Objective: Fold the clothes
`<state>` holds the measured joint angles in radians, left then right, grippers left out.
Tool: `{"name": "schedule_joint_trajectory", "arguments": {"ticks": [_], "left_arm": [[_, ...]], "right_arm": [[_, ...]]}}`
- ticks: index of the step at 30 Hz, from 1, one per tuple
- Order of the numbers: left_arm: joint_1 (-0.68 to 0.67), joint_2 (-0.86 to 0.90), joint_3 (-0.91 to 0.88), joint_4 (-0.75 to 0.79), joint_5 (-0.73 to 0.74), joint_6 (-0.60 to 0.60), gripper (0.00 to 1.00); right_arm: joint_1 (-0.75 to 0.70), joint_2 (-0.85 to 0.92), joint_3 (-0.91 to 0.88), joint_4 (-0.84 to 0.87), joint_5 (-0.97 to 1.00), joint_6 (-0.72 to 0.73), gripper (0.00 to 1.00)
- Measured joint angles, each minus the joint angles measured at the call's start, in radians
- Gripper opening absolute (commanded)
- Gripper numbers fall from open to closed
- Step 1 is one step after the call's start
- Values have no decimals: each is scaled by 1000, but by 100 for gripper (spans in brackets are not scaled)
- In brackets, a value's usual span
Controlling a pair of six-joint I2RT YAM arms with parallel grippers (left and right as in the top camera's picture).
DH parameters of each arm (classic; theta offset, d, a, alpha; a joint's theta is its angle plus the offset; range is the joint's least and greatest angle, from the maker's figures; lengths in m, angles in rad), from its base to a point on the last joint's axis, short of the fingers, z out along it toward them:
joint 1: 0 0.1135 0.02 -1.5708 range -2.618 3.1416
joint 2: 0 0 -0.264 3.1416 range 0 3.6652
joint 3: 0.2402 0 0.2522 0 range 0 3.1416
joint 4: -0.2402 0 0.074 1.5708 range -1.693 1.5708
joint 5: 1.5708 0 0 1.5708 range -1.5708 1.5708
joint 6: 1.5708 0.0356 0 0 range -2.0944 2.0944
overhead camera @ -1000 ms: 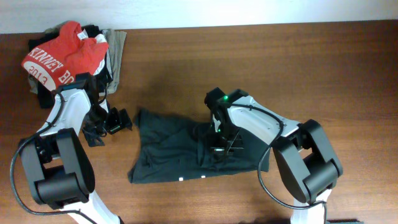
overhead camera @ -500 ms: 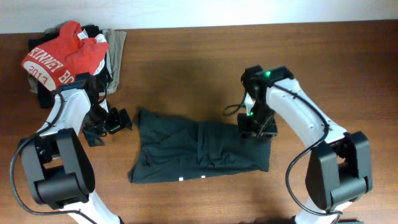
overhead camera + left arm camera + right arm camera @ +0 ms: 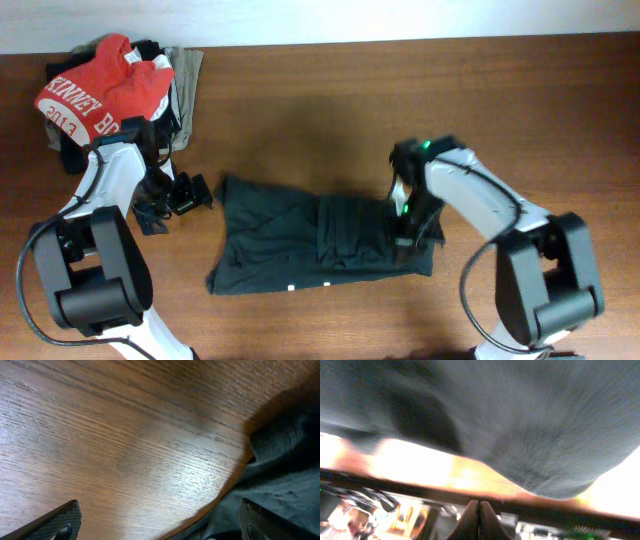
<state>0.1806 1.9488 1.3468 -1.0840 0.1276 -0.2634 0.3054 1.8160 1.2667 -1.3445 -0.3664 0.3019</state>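
Observation:
The dark T-shirt (image 3: 290, 240) lies folded into a wide band in the middle of the table; no lettering shows. My left gripper (image 3: 188, 194) is open and empty, resting on the wood just left of the shirt's top left corner. In the left wrist view its fingers (image 3: 60, 521) stand wide apart, with the shirt's edge (image 3: 285, 460) at the right. My right gripper (image 3: 403, 238) is low over the shirt's right end. In the right wrist view its fingertips (image 3: 479, 519) are pressed together with nothing seen between them, and blurred dark cloth (image 3: 530, 420) fills the top.
A pile of clothes sits at the far left corner: a red T-shirt (image 3: 100, 90) with white "2013" lettering on top, a beige garment (image 3: 188, 80) beside it, and dark pieces under them. Bare wooden table (image 3: 520, 110) surrounds the shirt.
My right gripper went from the shirt's middle out to its right end, rising a little. The shirt's right part now lies flatter. The left arm has not moved.

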Motion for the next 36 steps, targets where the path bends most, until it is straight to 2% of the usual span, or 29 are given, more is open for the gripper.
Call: {"name": "schedule_joint_trajectory", "arguments": {"ticks": [1, 4, 6, 11, 13, 14, 17, 19, 22, 23, 24, 25, 26, 30, 32, 36], "left_arm": [[0, 0, 0, 0, 0, 0, 99], [0, 0, 0, 0, 0, 0, 99], [0, 0, 0, 0, 0, 0, 99], [0, 0, 0, 0, 0, 0, 99], [0, 0, 0, 0, 0, 0, 99], [0, 0, 0, 0, 0, 0, 99], [0, 0, 0, 0, 0, 0, 99], [0, 0, 0, 0, 0, 0, 99], [0, 0, 0, -3, 0, 0, 99], [0, 0, 0, -7, 2, -2, 99], [0, 0, 0, -7, 3, -3, 99], [0, 0, 0, -6, 3, -3, 99], [0, 0, 0, -7, 3, -3, 99], [0, 0, 0, -5, 15, 14, 99], [0, 0, 0, 5, 98, 94, 99], [-1, 1, 0, 2, 258, 221, 99]], "right_arm": [[-19, -20, 79, 35, 10, 1, 33], [-29, -48, 123, 117, 19, -5, 32], [-16, -35, 121, 138, 25, -6, 24], [98, 29, 1, 252, 26, 49, 22], [160, 49, -61, 282, 26, 84, 29], [189, 53, -92, 306, 25, 95, 29], [229, 53, -158, 344, 24, 145, 4], [232, 53, -164, 331, 16, 154, 4], [212, 50, -113, 158, 37, 165, 4], [183, 30, -53, 92, 76, 166, 10], [161, 15, -6, 51, 111, 166, 25], [131, -8, 50, 4, 158, 166, 67], [100, -33, 93, -19, 193, 160, 97], [-54, -69, 157, -27, 278, 96, 99], [-172, -69, 156, -19, 314, 82, 99], [-309, -69, 156, -24, 330, 76, 99]]}}
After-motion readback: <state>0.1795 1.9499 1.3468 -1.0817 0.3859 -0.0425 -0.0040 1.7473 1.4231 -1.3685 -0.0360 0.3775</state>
